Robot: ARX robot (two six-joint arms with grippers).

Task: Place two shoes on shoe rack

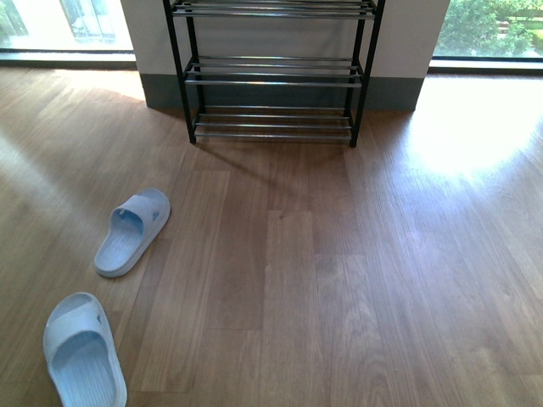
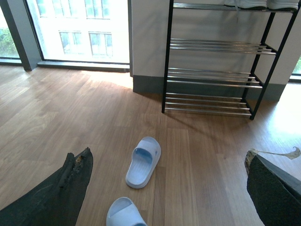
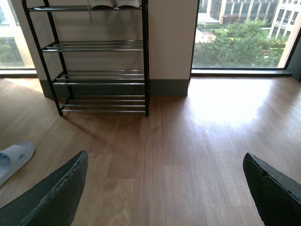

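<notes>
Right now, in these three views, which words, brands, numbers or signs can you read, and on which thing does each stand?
None can be read.
The farther pale blue slipper and the nearer slipper bear no legible mark.
The shoe rack carries no label.
The buildings outdoors show no sign.

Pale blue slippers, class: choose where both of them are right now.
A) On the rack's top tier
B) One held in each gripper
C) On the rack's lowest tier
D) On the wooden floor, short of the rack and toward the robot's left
D: the far slipper and the near slipper both lie on the wooden floor, apart from the shoe rack.
</notes>
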